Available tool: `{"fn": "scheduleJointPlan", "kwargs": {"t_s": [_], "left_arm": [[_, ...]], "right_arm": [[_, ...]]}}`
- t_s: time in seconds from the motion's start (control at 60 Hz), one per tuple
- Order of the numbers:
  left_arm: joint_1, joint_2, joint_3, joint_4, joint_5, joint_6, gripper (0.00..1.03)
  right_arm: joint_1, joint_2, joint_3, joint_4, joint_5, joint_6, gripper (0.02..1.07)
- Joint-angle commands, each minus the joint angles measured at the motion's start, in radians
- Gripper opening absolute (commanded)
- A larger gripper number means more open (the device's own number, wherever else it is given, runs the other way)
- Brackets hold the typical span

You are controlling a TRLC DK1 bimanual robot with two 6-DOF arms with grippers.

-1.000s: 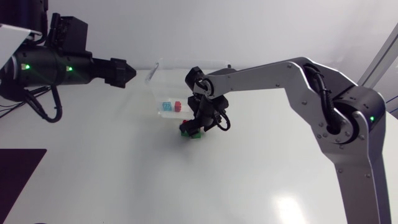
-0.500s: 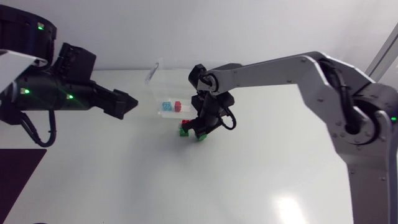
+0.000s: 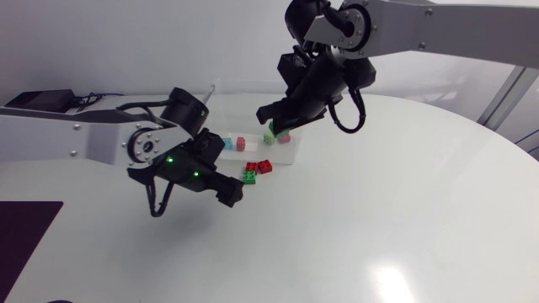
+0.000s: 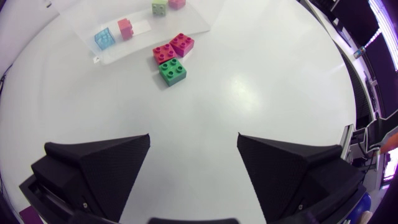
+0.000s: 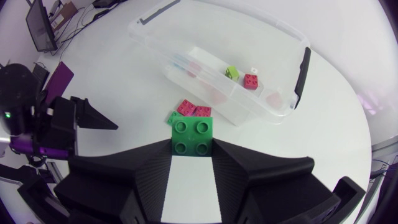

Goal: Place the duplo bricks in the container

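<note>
Timing of the release looks like the main hazard. The right claw (image 5: 193, 149) is clamped on a dark green four-stud duplo brick (image 5: 192, 133), one finger pressing each opposite side, and holds it raised off the white worktop (image 3: 379, 210). In the head view it shows over the inside of the clear plastic container (image 5: 168, 46). Its own wrist view puts that tub ahead of the fingers, so I cannot tell whether the brick is past the rim. Let go short, and it would likely strike the wall or land outside.

Small bricks sit inside the tub, among them a lime green brick (image 5: 232, 72) and a pale blue brick (image 4: 104, 38). The left claw (image 4: 193, 134) is spread wide and empty, low over the worktop. Ahead of it, just outside the tub, a second green duplo brick (image 4: 171, 72) touches a pair of red duplo bricks (image 4: 174, 47). A careless pinch could scatter them or catch two. Both arms crowd one corner, so a knock is possible.
</note>
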State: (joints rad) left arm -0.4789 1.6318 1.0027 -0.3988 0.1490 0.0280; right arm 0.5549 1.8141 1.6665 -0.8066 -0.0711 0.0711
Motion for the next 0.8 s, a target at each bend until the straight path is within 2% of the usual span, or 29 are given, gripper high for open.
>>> {"fn": "scheduleJointPlan", "kwargs": {"t_s": [0.0,0.283,0.617,0.783], "left_arm": [[-0.013,0.096,0.082,0.002,-0.016,-0.056,0.97],[-0.023,0.326,0.266,-0.002,-0.065,-0.154,0.96],[-0.053,0.435,0.378,-0.002,-0.16,-0.217,0.91],[-0.063,0.462,0.404,0.012,-0.186,-0.227,0.72]], "right_arm": [[-0.013,0.008,0.059,-0.016,0.017,0.024,0.32],[-0.038,0.074,0.191,-0.031,0.025,0.029,0.32],[-0.07,0.194,0.334,-0.008,0.036,0.033,0.32],[-0.099,0.275,0.404,0.029,0.042,0.033,0.33]]}}
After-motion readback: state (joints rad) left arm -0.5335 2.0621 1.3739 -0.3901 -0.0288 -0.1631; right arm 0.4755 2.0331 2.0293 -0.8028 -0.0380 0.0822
